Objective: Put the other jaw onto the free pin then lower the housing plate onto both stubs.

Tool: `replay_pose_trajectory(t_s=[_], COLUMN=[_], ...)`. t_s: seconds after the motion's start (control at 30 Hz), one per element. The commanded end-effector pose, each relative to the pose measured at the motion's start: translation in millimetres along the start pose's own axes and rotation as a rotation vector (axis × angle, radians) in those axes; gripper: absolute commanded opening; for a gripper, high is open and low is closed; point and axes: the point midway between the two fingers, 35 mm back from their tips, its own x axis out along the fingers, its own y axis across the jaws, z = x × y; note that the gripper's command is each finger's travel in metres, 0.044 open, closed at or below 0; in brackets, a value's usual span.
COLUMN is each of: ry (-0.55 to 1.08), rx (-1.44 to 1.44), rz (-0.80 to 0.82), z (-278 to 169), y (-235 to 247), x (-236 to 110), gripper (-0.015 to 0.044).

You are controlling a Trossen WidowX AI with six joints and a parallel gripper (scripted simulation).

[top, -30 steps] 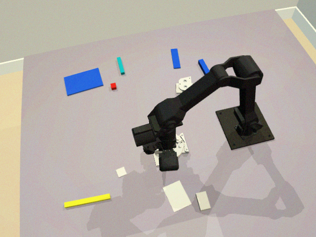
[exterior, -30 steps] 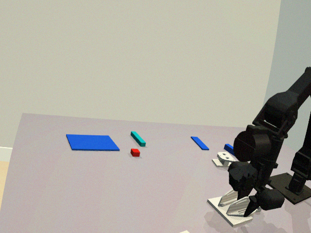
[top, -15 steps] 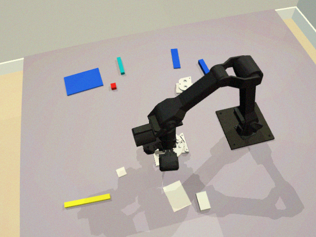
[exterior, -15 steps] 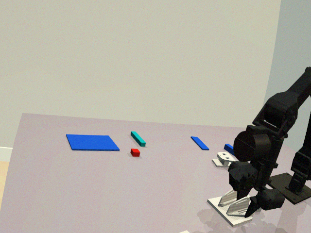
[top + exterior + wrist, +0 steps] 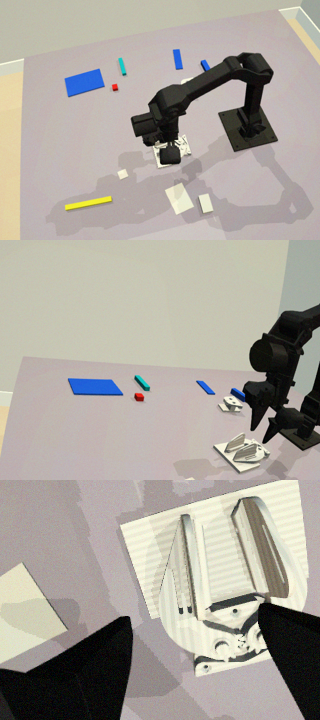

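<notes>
The white base lies on the table. Two white jaws with upright fins, the near jaw and the far jaw, lie on it side by side. Their geared ends meet in the wrist view; a finger partly hides the far jaw's hub, so I cannot tell the exact mesh. The housing plate, with two holes, rests on a small white stand farther back; the arm mostly hides it in the top view. My gripper is open and empty, above the geared end.
A cream sheet, a cream block, a small cream square and a yellow bar lie nearby. Farther off are a blue panel, a teal bar, a red cube and two blue strips.
</notes>
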Motion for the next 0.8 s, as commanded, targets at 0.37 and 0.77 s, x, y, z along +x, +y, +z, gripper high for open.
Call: replay_pose_trajectory(t_s=[0.37, 0.77], ry=[-0.026, 0.001], rx=[0.089, 0.067], rz=[-0.032, -0.046], z=[5.5, -35.0], y=[-85.2, -219.0], x=[-6.8, -19.5], gripper=[0.0440, 0.0440])
